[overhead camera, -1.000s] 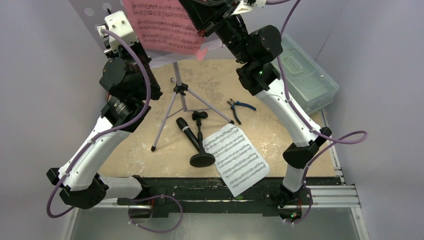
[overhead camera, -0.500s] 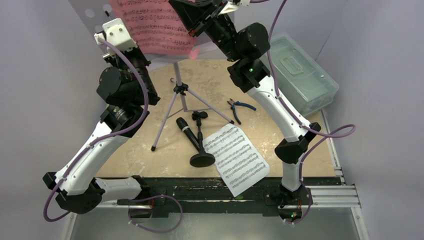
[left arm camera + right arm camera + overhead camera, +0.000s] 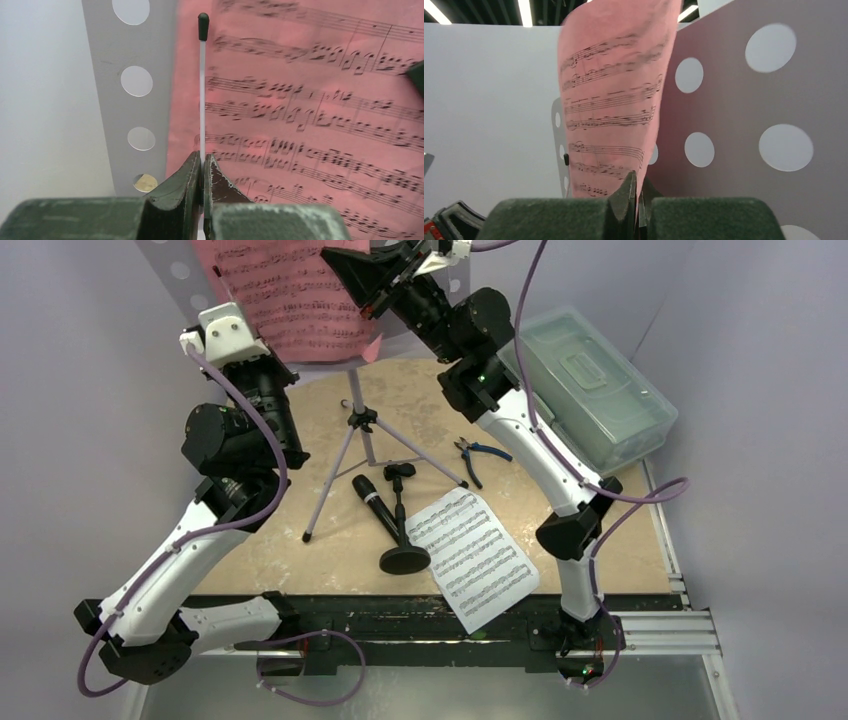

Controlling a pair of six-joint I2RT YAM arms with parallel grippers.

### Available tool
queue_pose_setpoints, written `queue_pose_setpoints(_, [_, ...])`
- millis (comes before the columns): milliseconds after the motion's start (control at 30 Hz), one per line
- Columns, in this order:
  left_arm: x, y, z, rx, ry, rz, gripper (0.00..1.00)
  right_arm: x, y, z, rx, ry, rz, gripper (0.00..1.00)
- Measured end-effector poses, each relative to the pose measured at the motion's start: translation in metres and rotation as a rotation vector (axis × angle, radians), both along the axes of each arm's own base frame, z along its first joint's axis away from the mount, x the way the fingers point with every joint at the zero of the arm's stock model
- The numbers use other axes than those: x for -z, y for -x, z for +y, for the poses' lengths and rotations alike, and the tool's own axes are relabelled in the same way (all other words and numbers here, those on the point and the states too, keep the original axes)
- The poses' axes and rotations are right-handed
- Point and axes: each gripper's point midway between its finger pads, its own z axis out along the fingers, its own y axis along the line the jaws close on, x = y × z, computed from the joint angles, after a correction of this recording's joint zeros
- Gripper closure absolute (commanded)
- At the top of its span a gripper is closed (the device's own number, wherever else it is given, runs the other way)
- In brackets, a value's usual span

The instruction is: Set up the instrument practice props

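Overhead, the lavender music stand (image 3: pixel 352 410) stands at the far side of the table (image 3: pixel 560 500). Its hole-punched tray (image 3: pixel 178 270) is up top with the pink sheet (image 3: pixel 280 295) against it. The left arm (image 3: pixel 235 425) reaches the tray's left edge and the right arm (image 3: pixel 500 410) its right side, while the white sheet (image 3: pixel 475 555), microphone (image 3: pixel 374 505) and mic stand (image 3: pixel 403 545) sit nearer the bases. From the left wrist, the left gripper (image 3: pixel 202 162) is clamped on the thin page-holder wire (image 3: pixel 202 90). The wire runs straight away from the fingertips along the pink sheet's left margin and in front of it, black tip farthest out. From the right wrist, the right gripper (image 3: pixel 638 187) is pinched on the pink sheet's edge, and the paper bows away from the tray instead of lying flat. The coming move likely turns on that wire. The page lies just behind it, so the left arm, the nearer one, would bring it against the paper once the right flattens the sheet.
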Motion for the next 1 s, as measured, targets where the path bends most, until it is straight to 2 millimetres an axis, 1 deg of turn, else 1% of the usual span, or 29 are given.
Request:
queue_pose_setpoints(167, [-0.001, 0.001, -0.001, 0.02, -0.005, -0.018, 1.0, 0.015, -0.005, 0.017, -0.02, 0.024, 0.008, 1.0])
queue_pose_setpoints(333, [0.0, 0.004, 0.0, 0.031, 0.005, -0.042, 1.0, 0.023, -0.002, 0.02, -0.014, 0.028, 0.017, 1.0])
queue_pose_setpoints(433, [-0.001, 0.005, 0.0, 0.03, 0.002, -0.046, 1.0, 0.019, 0.0, 0.02, -0.017, 0.025, 0.002, 1.0])
queue_pose_setpoints(567, [-0.001, 0.004, 0.0, 0.031, -0.007, -0.045, 1.0, 0.003, 0.008, 0.019, -0.032, -0.005, -0.05, 1.0])
queue_pose_setpoints(633, [-0.001, 0.004, -0.001, 0.032, -0.008, -0.046, 1.0, -0.001, 0.013, 0.02, -0.043, -0.012, -0.074, 1.0])
queue_pose_setpoints(800, [-0.001, 0.003, -0.002, 0.035, -0.012, -0.045, 1.0, 0.004, 0.021, 0.031, -0.072, 0.003, -0.091, 1.0])
queue_pose_setpoints(1000, [-0.001, 0.002, -0.004, 0.041, -0.011, -0.049, 1.0, 0.017, 0.019, 0.044, -0.09, 0.029, -0.091, 1.0])
